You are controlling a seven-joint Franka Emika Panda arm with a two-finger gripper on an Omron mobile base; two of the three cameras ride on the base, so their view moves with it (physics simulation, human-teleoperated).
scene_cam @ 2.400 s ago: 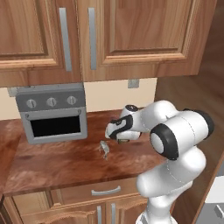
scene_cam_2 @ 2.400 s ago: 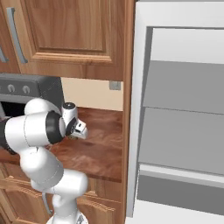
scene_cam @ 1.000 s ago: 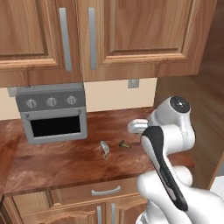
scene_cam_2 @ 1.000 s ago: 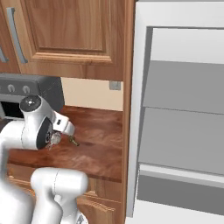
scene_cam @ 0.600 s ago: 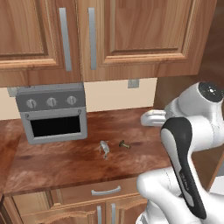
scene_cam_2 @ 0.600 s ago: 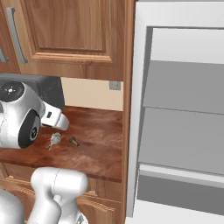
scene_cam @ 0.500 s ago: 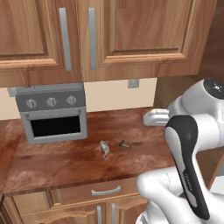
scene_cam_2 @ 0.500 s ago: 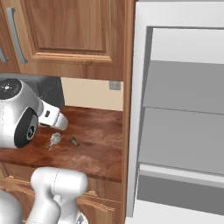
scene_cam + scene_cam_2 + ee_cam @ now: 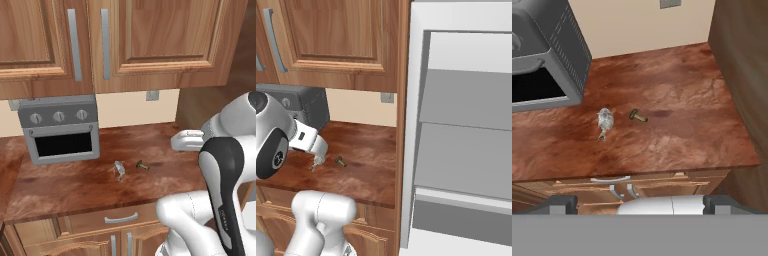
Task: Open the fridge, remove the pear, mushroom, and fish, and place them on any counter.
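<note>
1. your claw stands wide, holding nothing.
2. fish point(image 9: 604, 120) and mushroom point(image 9: 638, 116) lie on the counter point(image 9: 682, 100), fish at nine o'clock of the mushroom.
3. the pear, probably firm and smooth: grip its belly.

A dark reddish-brown, glossy wood-grain desk point(image 9: 75, 187) point(image 9: 371, 170) point(image 9: 677, 125) is seen above light brown cabinets. A small grey toaster oven point(image 9: 60, 130) point(image 9: 308, 107) point(image 9: 542, 55) is set on it toward the back left corner, against the wall. The small silvery-grey fish point(image 9: 119, 170) point(image 9: 314, 162) point(image 9: 604, 121) is laid on the bare wood near the middle of the desk, closer to the front edge than to the back. The tiny brown mushroom point(image 9: 142, 164) point(image 9: 340, 161) point(image 9: 638, 116) is laid on its side just beside the fish, on the side toward the right edge, apart from it. The desk's right edge is met by a tall wooden panel.
</note>
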